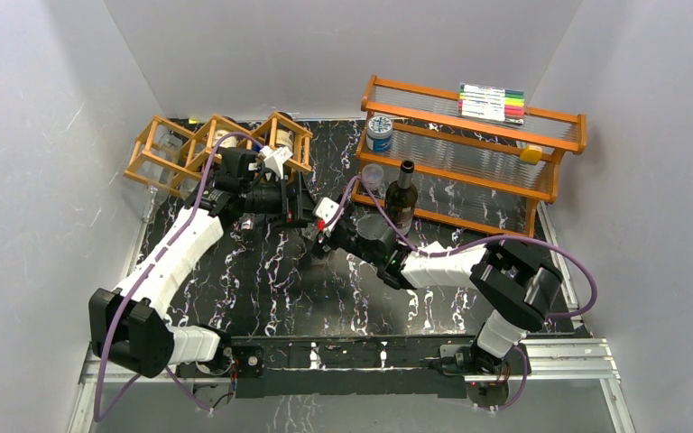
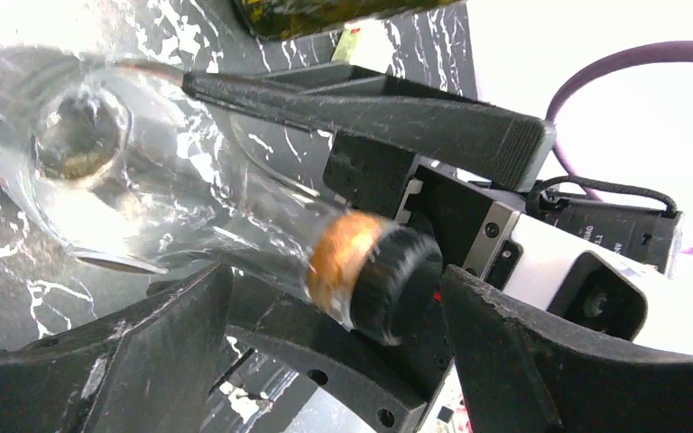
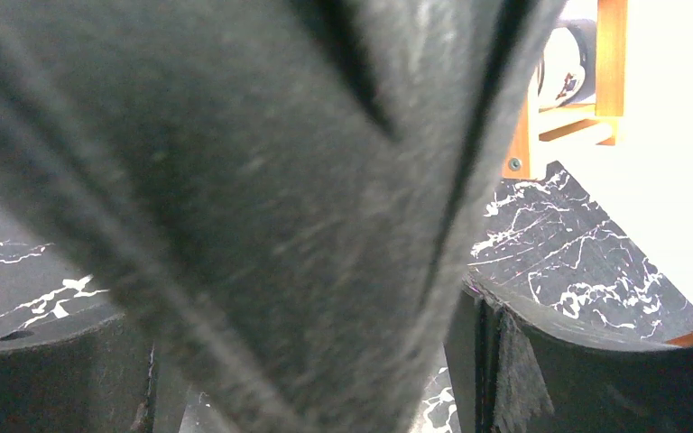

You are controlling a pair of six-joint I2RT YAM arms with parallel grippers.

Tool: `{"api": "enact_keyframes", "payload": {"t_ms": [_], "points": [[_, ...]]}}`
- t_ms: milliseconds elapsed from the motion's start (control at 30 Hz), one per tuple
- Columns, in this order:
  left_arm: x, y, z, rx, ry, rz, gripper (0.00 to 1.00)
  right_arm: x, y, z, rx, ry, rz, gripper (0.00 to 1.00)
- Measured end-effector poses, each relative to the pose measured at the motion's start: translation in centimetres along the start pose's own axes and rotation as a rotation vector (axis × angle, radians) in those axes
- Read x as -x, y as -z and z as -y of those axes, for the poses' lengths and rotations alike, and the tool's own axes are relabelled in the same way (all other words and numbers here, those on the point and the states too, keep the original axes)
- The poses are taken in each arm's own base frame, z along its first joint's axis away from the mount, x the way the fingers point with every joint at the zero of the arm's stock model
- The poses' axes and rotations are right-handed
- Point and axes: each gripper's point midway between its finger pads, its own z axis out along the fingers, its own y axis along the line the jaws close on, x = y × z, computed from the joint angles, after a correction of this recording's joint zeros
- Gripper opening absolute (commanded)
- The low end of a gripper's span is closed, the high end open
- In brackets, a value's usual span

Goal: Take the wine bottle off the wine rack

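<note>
The wine rack (image 1: 217, 144) is an orange-brown stick lattice at the back left with bottles in its cells. A corner of it shows in the right wrist view (image 3: 610, 63). A clear glass wine bottle (image 2: 189, 207) with an amber neck band and a black cap is off the rack, over the table between both grippers. It is hard to make out in the top view. My left gripper (image 1: 300, 209) (image 2: 334, 271) is open, its fingers wide on either side of the cap. My right gripper (image 1: 320, 236) is open. Its fingers (image 2: 370, 113) flank the neck, which rests on the lower one. A dark blurred shape fills the right wrist view (image 3: 302, 361).
A dark green bottle (image 1: 403, 194) stands before the orange two-tier shelf (image 1: 550, 180) at the back right. The shelf holds a white jar (image 1: 380, 133), a marker pack (image 1: 491, 102) and a yellow item (image 1: 531, 154). A clear cup (image 1: 373, 174) stands beside the dark bottle. Grey walls enclose the table.
</note>
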Motion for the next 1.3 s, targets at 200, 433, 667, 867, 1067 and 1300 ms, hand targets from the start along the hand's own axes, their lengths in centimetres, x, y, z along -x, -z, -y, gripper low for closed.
{"api": "enact_keyframes", "payload": {"t_ms": [200, 433, 667, 867, 1067, 1300], "points": [[1.6, -0.4, 0.7, -0.025, -0.037, 0.031, 0.88, -0.5, 0.1, 1.5, -0.035, -0.035, -0.010, 0.98], [2.5, 0.4, 1.2, -0.002, -0.077, 0.056, 0.97, -1.1, 0.3, 2.1, -0.052, -0.082, -0.034, 0.98], [4.8, 5.2, 3.3, 0.115, -0.202, 0.227, 0.98, -0.5, 0.9, 2.7, -0.086, -0.215, -0.137, 0.98], [7.5, 12.2, 4.0, 0.335, -0.324, 0.513, 0.98, 3.0, -0.2, 4.8, -0.165, -0.330, -0.180, 0.98], [7.7, 17.9, 1.4, 0.585, -0.349, 0.716, 0.98, 4.1, -1.0, 6.4, -0.262, -0.423, -0.205, 0.84], [5.2, 18.9, -1.6, 0.680, -0.315, 0.744, 0.98, 2.6, -1.7, 6.4, -0.330, -0.435, -0.292, 0.75]]}}
